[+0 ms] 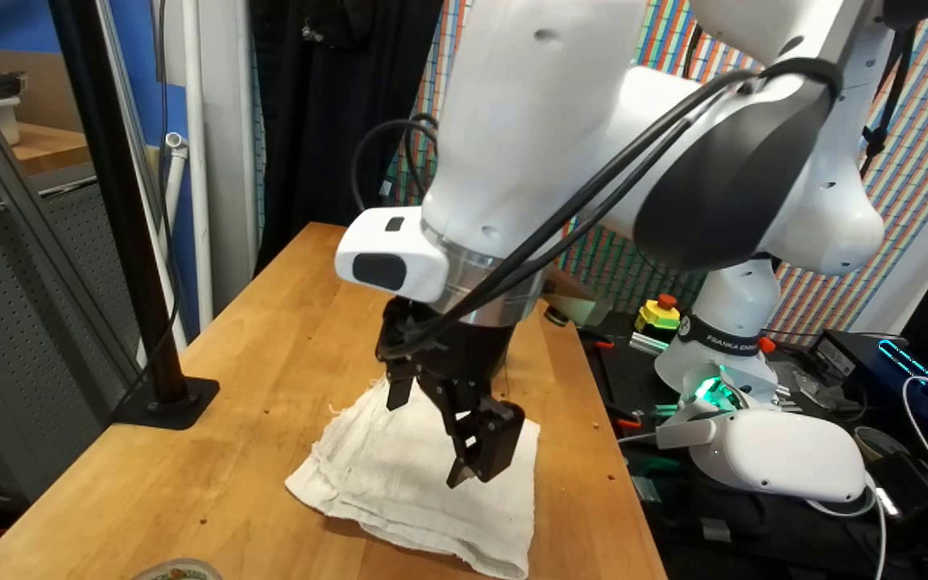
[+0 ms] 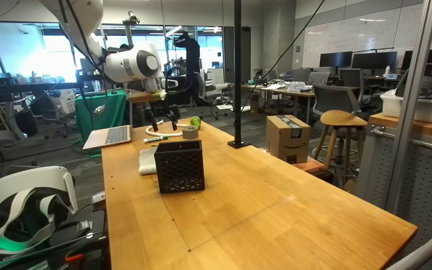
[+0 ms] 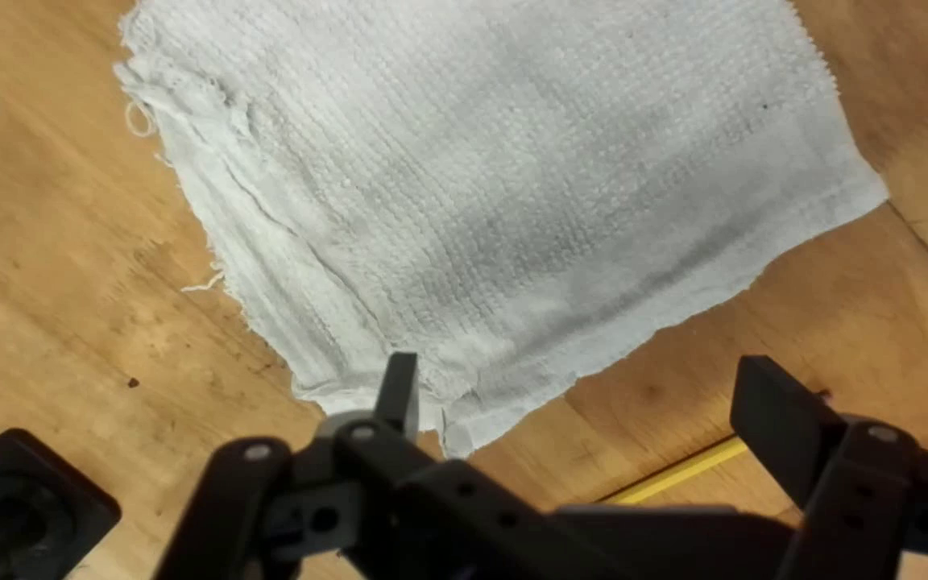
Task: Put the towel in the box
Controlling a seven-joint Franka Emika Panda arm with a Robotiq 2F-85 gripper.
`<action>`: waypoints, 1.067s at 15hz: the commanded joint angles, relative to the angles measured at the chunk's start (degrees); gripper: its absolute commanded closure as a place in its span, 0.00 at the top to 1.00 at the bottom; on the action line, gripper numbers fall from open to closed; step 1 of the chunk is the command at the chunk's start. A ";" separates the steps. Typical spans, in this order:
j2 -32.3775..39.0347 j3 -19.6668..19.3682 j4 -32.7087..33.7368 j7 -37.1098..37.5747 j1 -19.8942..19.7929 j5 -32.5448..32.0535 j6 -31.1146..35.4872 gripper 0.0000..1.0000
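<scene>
Open air below pincer, crate near towel, pole apart

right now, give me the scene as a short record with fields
towel: white, lying loosely on the wooden table
box: black, open-topped, standing on the same table; how much is inside cannot be seen
pincer: open, holding nothing, hanging above the table near a towel corner
beside the towel: yellow stick, in the wrist view
also on the table: marker, tape roll, green round object
task state: towel not yet in the box
</scene>
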 commanded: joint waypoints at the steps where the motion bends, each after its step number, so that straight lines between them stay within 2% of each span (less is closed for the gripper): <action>1: 5.11 -2.70 4.76 -6.30 0.00 1.01 -1.96 1.00; 4: 6.16 -3.82 4.39 -10.88 -1.41 2.96 -2.91 1.00; 10: 6.29 -2.13 -0.84 -19.09 -3.51 10.71 -8.14 1.00; 14: 8.81 -1.97 -3.39 -20.50 -2.09 9.46 -7.08 0.99; 15: 9.30 -2.15 -3.45 -20.23 -1.79 9.08 -6.86 0.74; 16: 9.42 -2.17 -3.57 -20.29 -1.71 9.04 -6.85 0.74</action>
